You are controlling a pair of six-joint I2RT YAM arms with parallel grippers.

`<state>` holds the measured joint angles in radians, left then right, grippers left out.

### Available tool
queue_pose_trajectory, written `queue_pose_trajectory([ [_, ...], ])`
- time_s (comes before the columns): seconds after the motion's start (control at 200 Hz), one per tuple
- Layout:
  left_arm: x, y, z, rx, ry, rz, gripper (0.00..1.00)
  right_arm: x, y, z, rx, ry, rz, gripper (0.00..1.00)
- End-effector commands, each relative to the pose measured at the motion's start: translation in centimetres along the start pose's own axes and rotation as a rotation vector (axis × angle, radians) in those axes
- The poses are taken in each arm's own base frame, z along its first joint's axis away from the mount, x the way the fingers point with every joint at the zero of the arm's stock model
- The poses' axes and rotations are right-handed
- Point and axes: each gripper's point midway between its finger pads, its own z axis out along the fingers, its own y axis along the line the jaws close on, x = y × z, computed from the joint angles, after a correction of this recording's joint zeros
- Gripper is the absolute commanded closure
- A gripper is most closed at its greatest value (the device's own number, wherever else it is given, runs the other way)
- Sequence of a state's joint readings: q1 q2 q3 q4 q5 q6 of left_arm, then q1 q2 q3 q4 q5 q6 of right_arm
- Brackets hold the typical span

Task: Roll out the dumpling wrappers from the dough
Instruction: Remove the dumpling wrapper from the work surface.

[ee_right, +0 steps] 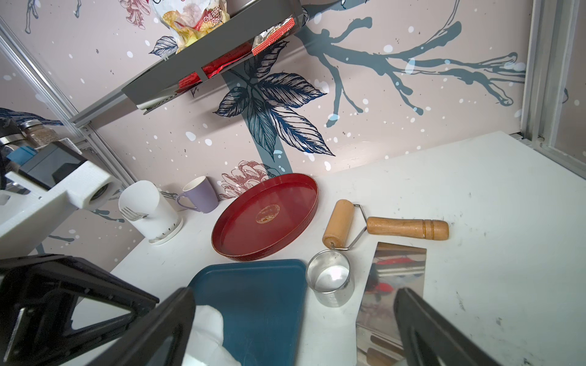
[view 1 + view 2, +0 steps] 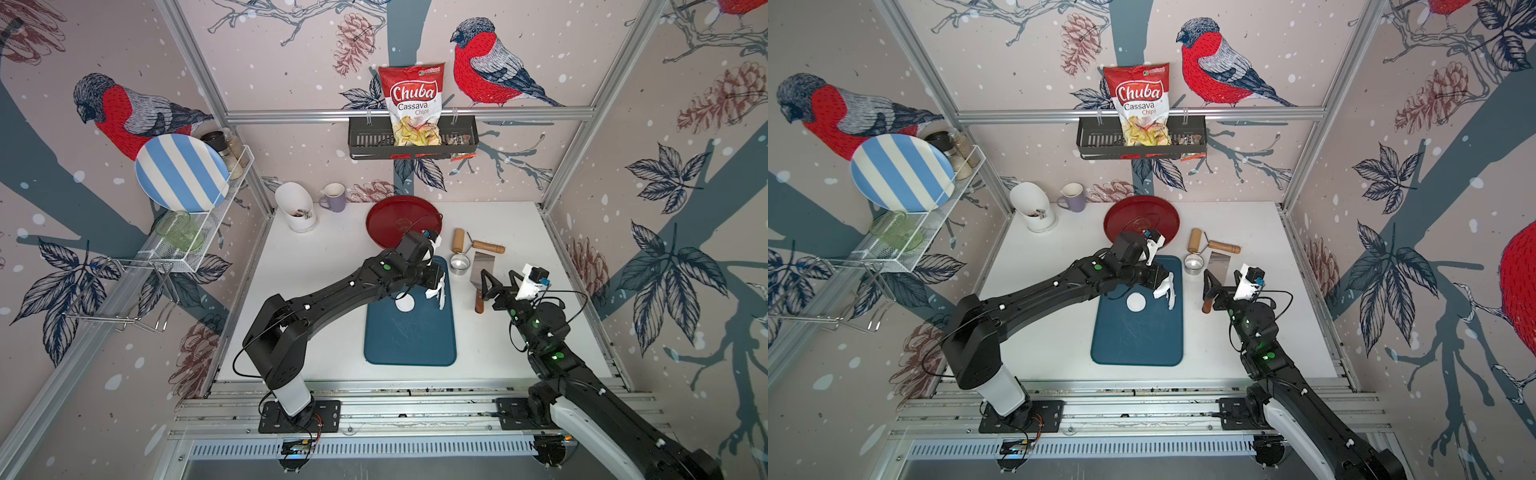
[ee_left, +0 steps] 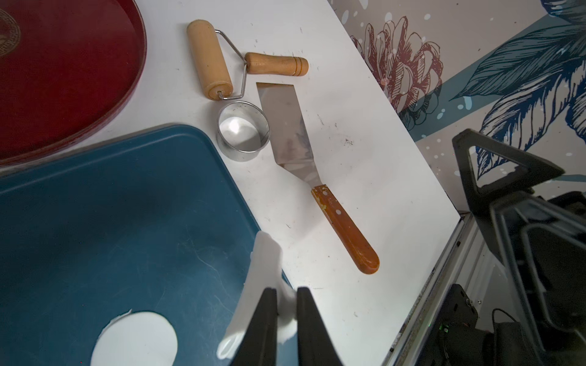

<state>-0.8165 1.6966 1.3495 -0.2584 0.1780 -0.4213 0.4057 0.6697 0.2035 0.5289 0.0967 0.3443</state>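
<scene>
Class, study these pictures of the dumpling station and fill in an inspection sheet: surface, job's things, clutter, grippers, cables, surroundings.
Surface: white table, scuffed; blue board lies on it, smeared.
Job's things: one round wrapper flat on the board; dough scrap pinched as a ragged strip; roller, steel ring and spatula beside the board; red tray behind it.
Clutter: purple mug and white cutlery holder at the back.
Grippers: left gripper shut on the dough scrap; right gripper open, above the spatula's handle.
Cables: black cables loop loosely off both arms.
Surroundings: chip bag in a wall basket; striped plate in a wire rack.
</scene>
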Motion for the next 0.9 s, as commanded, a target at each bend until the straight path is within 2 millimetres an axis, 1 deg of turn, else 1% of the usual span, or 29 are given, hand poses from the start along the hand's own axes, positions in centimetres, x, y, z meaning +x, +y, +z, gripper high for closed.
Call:
queue_pose_trajectory([
  [0.0,-0.7,0.9,0.2,-0.038,-0.01,-0.005,0.83,-1.0,0.1,-0.1,-0.001,-0.043,0.016,0.0],
  [0.145,-1.5,1.9,0.8,-0.055,-0.023,-0.02,0.83,-1.1,0.1,-0.1,-0.001,-0.047,0.017,0.0],
  [0.28,-1.9,2.8,1.9,-0.05,-0.026,-0.025,0.83,-1.0,0.1,-0.1,0.0,-0.043,0.016,0.0],
  [0.445,-2.5,3.0,3.8,-0.028,-0.02,-0.012,0.83,-1.0,0.1,-0.1,-0.002,-0.045,0.016,0.0],
  [0.605,-2.1,3.8,6.2,-0.037,0.014,-0.014,0.83,-1.1,0.1,-0.2,-0.002,-0.047,0.017,0.0],
  [0.67,-1.8,4.3,7.0,-0.051,0.027,-0.017,0.79,-1.1,0.1,-0.2,-0.001,-0.046,0.016,0.0],
  [0.74,-1.3,5.5,7.6,-0.083,0.036,-0.03,0.75,-1.0,0.1,-0.2,-0.002,-0.045,0.018,0.0],
  [0.895,-0.9,6.1,8.2,-0.081,0.047,-0.042,0.68,-1.1,0.1,-0.2,-0.005,-0.045,0.018,0.0],
])
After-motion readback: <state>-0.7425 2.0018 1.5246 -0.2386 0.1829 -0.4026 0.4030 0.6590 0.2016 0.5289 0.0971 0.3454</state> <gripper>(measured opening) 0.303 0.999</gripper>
